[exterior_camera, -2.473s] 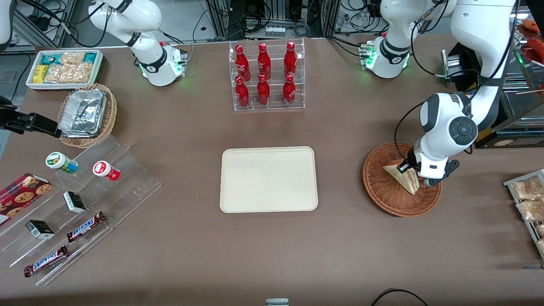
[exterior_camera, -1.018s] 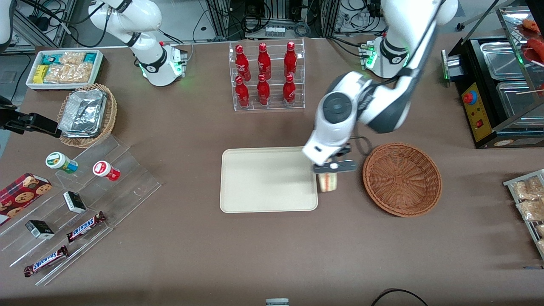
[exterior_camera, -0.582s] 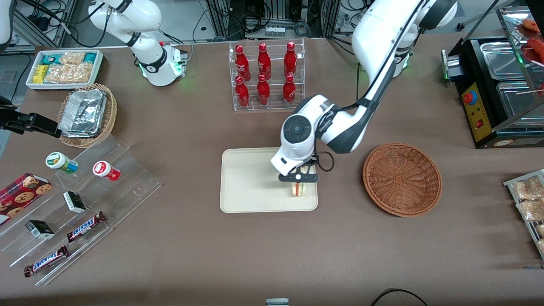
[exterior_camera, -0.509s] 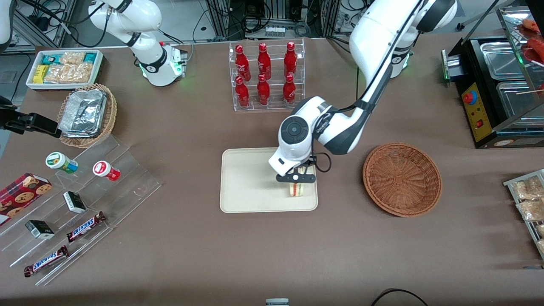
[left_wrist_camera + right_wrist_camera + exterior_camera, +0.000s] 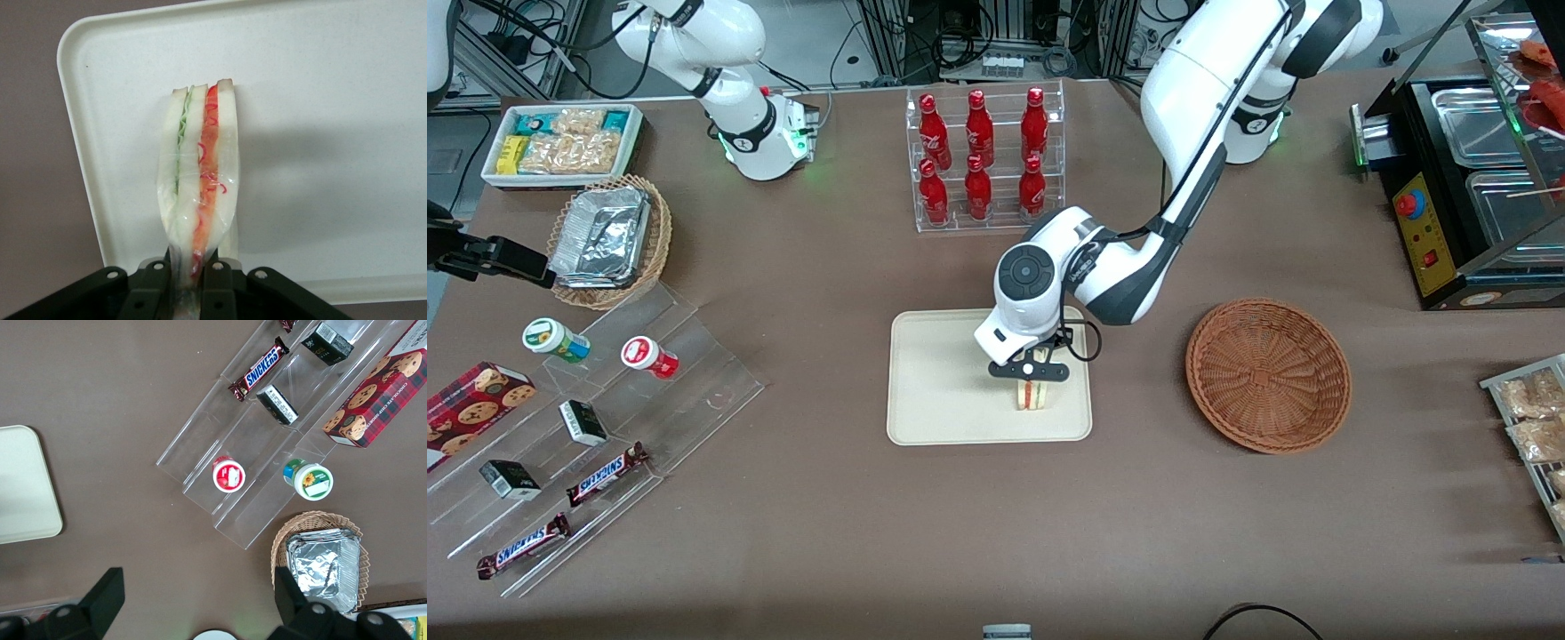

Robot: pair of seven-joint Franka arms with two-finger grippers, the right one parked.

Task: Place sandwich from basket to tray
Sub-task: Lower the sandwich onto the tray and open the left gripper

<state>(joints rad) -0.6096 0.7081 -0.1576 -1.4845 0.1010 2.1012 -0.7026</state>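
My left gripper [image 5: 1032, 377] is shut on the sandwich [image 5: 1032, 395], a wrapped wedge of pale bread with red, orange and green layers, and holds it over the cream-white tray [image 5: 943, 391], in the part of the tray nearest the basket. In the left wrist view the sandwich [image 5: 199, 193] hangs from the gripper [image 5: 194, 280] with its point pinched between the black fingers [image 5: 220, 283], above the tray [image 5: 333, 120] near one rounded corner. The reddish-brown wicker basket [image 5: 1268, 374] stands empty beside the tray, toward the working arm's end of the table.
A clear rack of red bottles [image 5: 983, 156] stands farther from the front camera than the tray. A tan basket of foil trays [image 5: 609, 240], a white snack bin [image 5: 562, 142] and a clear stepped stand with snacks [image 5: 596, 427] lie toward the parked arm's end.
My left gripper has lifted the sandwich out of the basket and carried it sideways over the tray. The basket is now empty. In the last half second it moved a little farther over the tray.
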